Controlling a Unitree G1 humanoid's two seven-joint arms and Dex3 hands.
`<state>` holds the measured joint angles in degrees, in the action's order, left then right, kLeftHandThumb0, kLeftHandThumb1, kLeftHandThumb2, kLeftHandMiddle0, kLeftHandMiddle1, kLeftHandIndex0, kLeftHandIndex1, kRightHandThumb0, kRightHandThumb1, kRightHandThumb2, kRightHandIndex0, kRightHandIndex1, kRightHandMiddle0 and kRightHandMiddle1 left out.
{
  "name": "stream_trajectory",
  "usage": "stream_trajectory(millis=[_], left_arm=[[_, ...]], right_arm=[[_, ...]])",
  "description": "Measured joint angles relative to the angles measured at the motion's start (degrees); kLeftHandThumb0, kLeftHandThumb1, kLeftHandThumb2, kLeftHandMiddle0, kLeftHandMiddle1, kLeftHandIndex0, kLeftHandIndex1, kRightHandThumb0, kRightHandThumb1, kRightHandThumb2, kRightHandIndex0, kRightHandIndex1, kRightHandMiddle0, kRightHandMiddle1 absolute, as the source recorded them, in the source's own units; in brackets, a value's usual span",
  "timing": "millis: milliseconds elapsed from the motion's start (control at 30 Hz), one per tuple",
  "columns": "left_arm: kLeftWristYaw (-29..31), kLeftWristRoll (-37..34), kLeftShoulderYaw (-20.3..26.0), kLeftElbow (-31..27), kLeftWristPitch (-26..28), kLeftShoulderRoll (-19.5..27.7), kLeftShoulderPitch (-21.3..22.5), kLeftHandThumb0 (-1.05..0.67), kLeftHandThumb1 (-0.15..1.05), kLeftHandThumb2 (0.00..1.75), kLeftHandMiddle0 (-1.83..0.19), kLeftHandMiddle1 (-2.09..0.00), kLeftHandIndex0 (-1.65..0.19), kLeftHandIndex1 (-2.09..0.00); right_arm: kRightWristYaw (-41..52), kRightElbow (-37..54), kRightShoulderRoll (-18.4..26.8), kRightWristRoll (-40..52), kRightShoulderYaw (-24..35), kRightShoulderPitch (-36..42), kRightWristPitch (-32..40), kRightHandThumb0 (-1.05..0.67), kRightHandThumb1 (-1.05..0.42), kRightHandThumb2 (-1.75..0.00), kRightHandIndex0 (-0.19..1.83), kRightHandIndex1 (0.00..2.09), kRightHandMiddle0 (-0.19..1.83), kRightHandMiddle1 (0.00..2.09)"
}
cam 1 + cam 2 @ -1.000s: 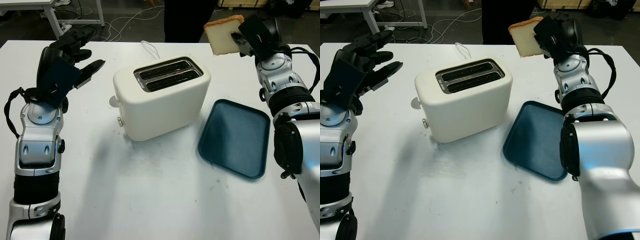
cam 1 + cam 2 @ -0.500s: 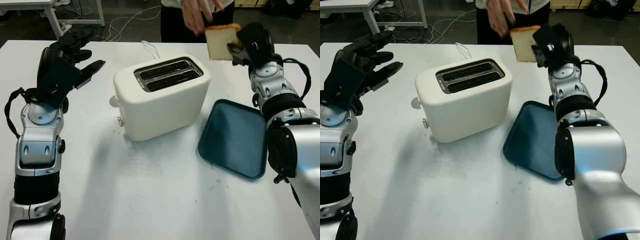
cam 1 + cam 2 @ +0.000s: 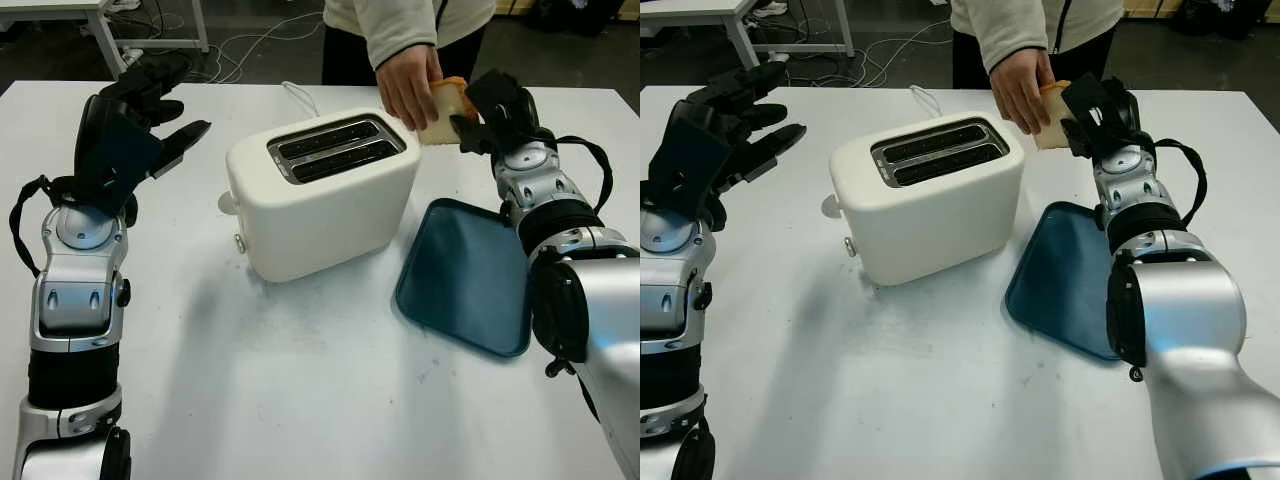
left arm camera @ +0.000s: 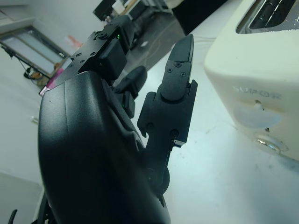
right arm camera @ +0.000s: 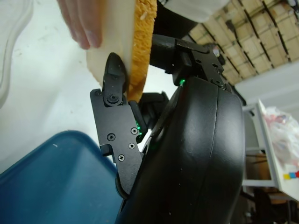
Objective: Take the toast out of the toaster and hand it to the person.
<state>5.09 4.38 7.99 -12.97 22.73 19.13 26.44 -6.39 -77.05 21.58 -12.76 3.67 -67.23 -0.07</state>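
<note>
Black and open, our left three-finger robot hand hangs above the white table well to the left, holding nothing. Next along stands the cream-white plastic two-slot toaster, both slots dark and without bread as far as we can see.

Past its right end is the slice of pale toast with a golden-brown crust, held upright in the air above the table's far side, just behind the toaster's right end and the dark blue rectangular plastic tray. The person's hand in a cream sleeve has closed on its left part, while our right black robot hand pinches the right part, fingers pressed on the white face with the crust edge behind.

We judge the slice light, dry and fairly stiff, yet crumbly: a hard squeeze would dent or snap it, so our hold belongs flat on the broad faces near one edge, leaving the rest for the person. Its face is smooth and barely browned; the crust is rough and orange.
</note>
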Motion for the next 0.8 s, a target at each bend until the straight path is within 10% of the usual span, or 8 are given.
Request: stream_trajectory(millis=[700,733,800], left_arm=[[0.0,0.0,0.0,-0.1,0.0,0.0,0.0,-0.26,0.92,0.10,-0.25,-0.69,-0.53,0.00],[0.0,0.0,0.0,-0.1,0.0,0.0,0.0,-0.26,0.92,0.10,-0.25,-0.69,-0.53,0.00],[0.0,0.0,0.0,-0.1,0.0,0.0,0.0,-0.27,0.92,0.10,-0.25,-0.69,-0.53,0.00]], right_arm=[[-1.2,0.0,-0.4,-0.6,-1.8,0.2,-2.3,-0.24,-0.92,-0.22,0.57,1.75,0.35,1.72],[-2.0,0.0,-0.4,-1.0,-2.1,0.2,-3.2,-0.30,-0.92,-0.16,0.55,1.75,0.40,1.63],[-3.8,0.0,-0.4,-2.0,-3.1,0.4,-4.2,-0.51,-0.92,-0.08,0.70,0.98,0.66,0.70]])
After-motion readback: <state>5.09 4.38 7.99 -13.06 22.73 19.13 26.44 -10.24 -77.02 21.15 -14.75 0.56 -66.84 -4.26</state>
